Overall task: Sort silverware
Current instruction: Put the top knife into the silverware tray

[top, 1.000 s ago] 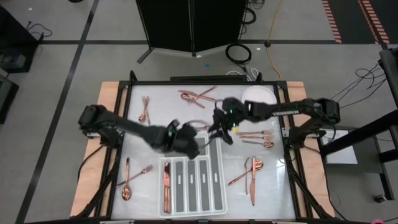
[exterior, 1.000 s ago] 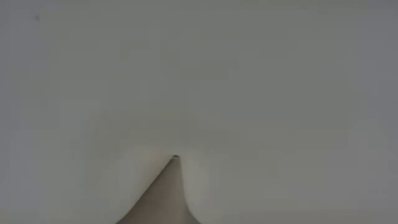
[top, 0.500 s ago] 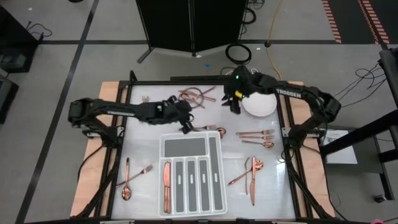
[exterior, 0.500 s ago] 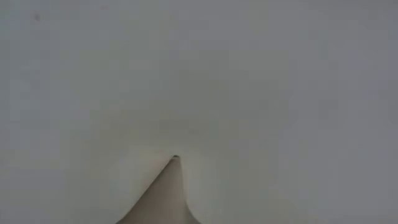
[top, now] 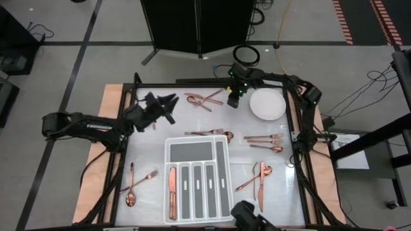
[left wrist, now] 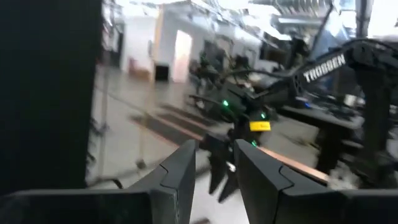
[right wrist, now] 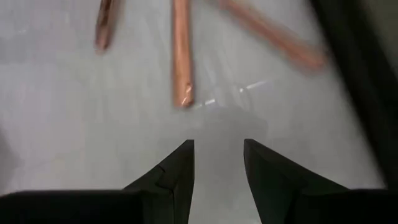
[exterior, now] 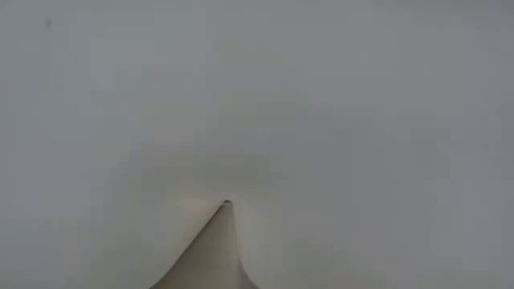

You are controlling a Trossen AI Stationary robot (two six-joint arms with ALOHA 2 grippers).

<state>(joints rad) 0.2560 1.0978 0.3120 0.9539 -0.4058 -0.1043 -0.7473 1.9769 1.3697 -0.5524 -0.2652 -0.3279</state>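
Copper silverware lies in groups on the white table: crossed pieces near the far edge (top: 203, 99), two by the tray's far end (top: 210, 133), several on the right (top: 264, 140) (top: 259, 178), a spoon and fork near left (top: 133, 183). Two knives lie in the white divided tray (top: 198, 154). My left gripper (top: 166, 106) (left wrist: 214, 146) hovers open over the far left part of the table. My right gripper (top: 232, 101) (right wrist: 217, 144) is open and points down just right of the far group, whose handle ends (right wrist: 182, 68) show ahead of its fingers.
A round white plate (top: 268, 104) sits at the far right, beside my right gripper. A dark object (top: 249, 218) shows at the table's near edge. A black frame rail borders the table. The low view shows only a pale blank surface and a brownish cone shape at the bottom.
My left gripper has drawn back from above the tray's far end toward the table's far left. My right gripper has moved from the table's middle to the far edge beside the plate. Two pieces that the arms covered now show by the tray's far end.
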